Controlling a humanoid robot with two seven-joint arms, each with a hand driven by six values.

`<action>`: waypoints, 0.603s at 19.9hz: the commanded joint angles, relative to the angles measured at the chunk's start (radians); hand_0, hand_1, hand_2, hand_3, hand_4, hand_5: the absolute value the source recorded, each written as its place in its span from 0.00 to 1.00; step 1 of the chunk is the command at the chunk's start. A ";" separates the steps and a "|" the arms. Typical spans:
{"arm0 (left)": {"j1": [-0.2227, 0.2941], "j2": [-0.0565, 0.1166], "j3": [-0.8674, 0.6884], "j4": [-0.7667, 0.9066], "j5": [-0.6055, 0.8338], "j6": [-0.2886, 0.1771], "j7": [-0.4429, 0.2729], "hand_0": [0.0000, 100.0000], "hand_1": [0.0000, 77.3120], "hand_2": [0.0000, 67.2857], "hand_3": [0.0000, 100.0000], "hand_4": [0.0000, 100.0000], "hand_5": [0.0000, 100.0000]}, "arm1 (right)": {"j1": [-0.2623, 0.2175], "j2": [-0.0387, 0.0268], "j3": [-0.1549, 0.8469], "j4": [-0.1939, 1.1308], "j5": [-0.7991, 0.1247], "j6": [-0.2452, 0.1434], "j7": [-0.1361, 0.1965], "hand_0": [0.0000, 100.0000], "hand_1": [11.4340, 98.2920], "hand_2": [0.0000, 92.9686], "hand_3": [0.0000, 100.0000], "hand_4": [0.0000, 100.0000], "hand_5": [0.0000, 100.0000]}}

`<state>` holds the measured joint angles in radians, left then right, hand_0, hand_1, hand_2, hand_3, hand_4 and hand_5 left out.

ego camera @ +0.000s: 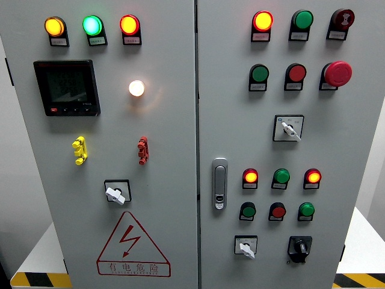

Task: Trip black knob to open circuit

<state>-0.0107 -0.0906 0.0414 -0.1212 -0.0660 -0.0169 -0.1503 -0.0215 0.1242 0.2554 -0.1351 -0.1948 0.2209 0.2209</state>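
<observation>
The black knob [299, 247] sits at the lower right of the right-hand cabinet door, its handle pointing roughly up and slightly left. Left of it is a white selector switch [246, 247] on a white plate. Neither of my hands nor arms shows anywhere in the head view.
Grey cabinet with two doors and a chrome latch [219, 183] at the seam. Lit lamps: yellow [54, 26], green [92, 25], red [129, 24], white [136, 88]. Red mushroom stop button [337, 73], meter display [66, 87], more selector switches [115, 194] [289, 128], warning triangle [131, 244].
</observation>
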 commanded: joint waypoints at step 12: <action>0.000 0.000 0.000 0.000 0.000 0.000 0.000 0.00 0.04 0.19 0.21 0.07 0.02 | 0.003 -0.0015 -0.008 0.003 -0.002 0.000 -0.008 0.66 0.27 0.04 0.16 0.12 0.24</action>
<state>-0.0107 -0.0902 0.0414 -0.1212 -0.0660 -0.0169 -0.1503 -0.0208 0.1231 0.2418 -0.1327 -0.1947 0.2209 0.2154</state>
